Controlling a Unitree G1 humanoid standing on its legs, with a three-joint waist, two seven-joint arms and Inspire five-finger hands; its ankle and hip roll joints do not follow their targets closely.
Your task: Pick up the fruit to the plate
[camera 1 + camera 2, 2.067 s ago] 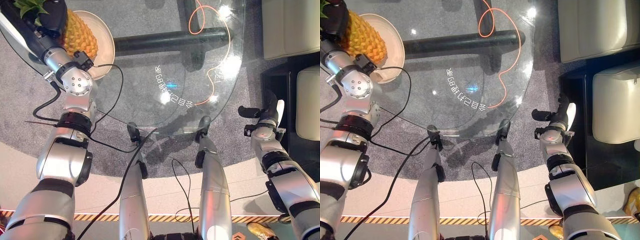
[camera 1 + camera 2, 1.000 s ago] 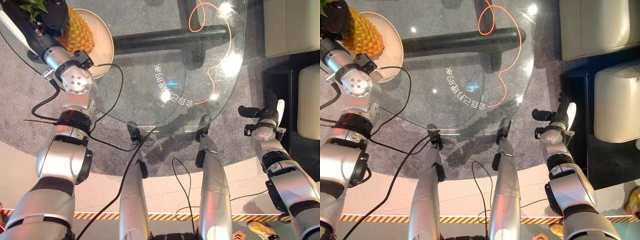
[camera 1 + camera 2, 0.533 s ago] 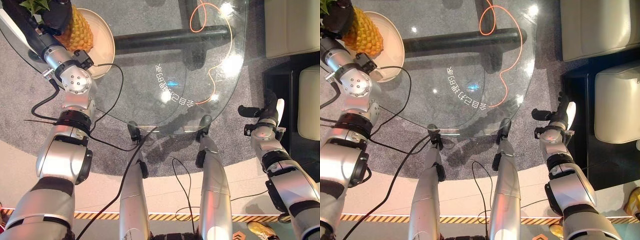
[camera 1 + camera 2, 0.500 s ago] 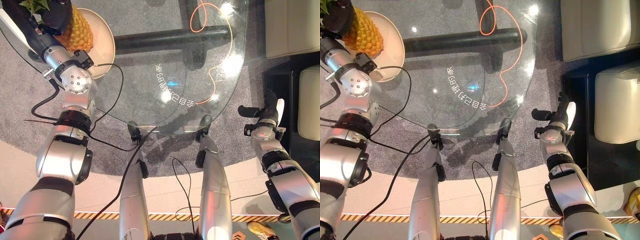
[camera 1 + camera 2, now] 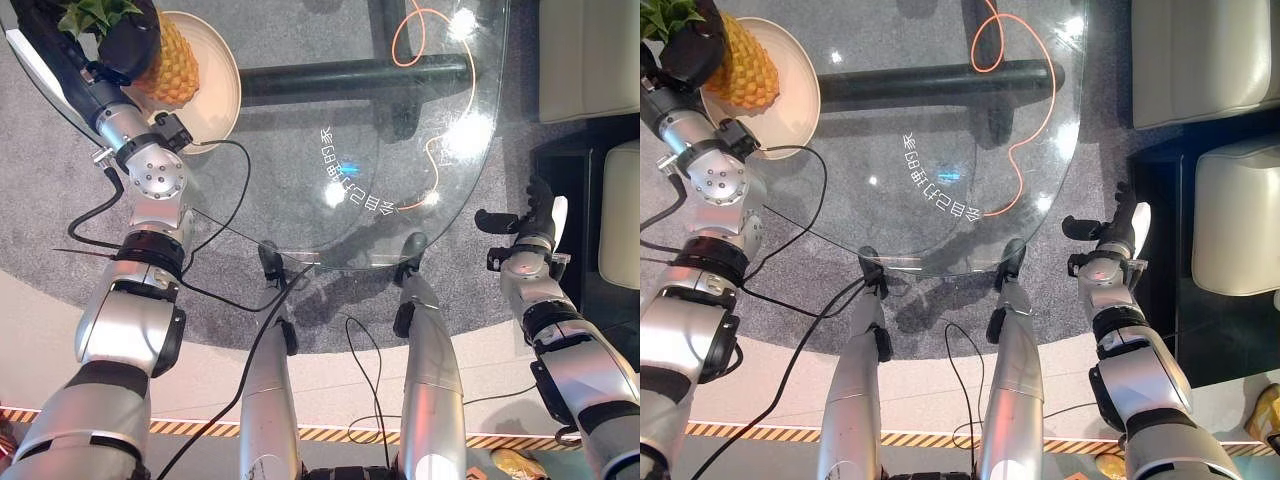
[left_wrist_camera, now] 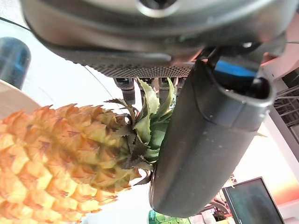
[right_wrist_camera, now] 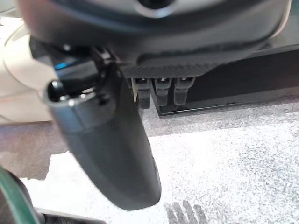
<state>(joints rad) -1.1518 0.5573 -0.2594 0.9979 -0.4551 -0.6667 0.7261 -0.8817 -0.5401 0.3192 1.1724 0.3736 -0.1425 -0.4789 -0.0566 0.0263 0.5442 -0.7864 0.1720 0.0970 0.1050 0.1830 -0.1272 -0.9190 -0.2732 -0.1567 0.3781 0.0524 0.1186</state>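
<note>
The right robot hand (image 5: 533, 226) hangs off the near right edge of the glass surface (image 5: 300, 160), over the carpet, fingers relaxed and spread, holding nothing. An orange line is printed on the glass. At the far left corner, the left robot hand (image 5: 692, 45) is open round the leafy crown of the pineapple (image 5: 168, 68), which rests on the cream plate (image 5: 218, 95).
</note>
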